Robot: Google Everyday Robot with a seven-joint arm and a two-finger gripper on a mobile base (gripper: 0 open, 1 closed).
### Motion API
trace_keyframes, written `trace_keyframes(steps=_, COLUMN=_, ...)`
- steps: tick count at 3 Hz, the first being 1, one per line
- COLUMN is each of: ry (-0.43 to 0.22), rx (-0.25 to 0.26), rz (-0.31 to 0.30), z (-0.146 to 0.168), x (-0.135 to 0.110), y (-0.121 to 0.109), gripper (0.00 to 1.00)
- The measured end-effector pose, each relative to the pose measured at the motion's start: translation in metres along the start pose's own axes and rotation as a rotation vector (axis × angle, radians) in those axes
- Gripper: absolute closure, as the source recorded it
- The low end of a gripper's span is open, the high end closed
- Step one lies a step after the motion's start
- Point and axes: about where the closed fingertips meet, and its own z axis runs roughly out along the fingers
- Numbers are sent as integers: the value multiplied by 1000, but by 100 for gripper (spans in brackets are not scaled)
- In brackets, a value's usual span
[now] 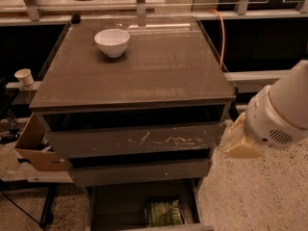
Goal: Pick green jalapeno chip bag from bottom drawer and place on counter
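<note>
I am holding my gripper (237, 142) off the right side of the cabinet. It is level with the scratched drawer front (134, 142), just beside that panel's right end, and above the speckled floor (250, 206). My white arm (284, 112) is reaching in behind it from the right edge of the view. I cannot tell from this angle whether the gripper is spread or closed.

The bottom drawer (120, 203) is standing pulled out at the foot of the cabinet. The green jalapeno chip bag (164, 211) is lying flat on its dark base, right of centre and near the front edge, well apart from my gripper.

The worktop (159, 76) is carrying a white bowl (112, 41), which is sitting upright toward the back left. An orange cable (222, 37) is running down past the right rear corner. A paper cup (24, 77) is standing on a ledge left of the cabinet. An open cardboard box (33, 148) is sitting below it, against the cabinet's left side.
</note>
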Motion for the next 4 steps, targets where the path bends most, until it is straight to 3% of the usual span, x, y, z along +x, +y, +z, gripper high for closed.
trace_keyframes(steps=1, ry=-43, rx=-50, rz=13, z=63, x=1, y=33, gripper=100)
trace_keyframes(steps=2, ry=-58, rx=-164, rz=30, z=138, x=6, y=73, gripper=100)
trace_keyframes(steps=3, ry=-40, rx=-184, rz=36, z=149, x=16, y=85, gripper=100)
trace_keyframes(steps=4, ry=-29, rx=-169, rz=11, z=151, x=15, y=87, gripper=100)
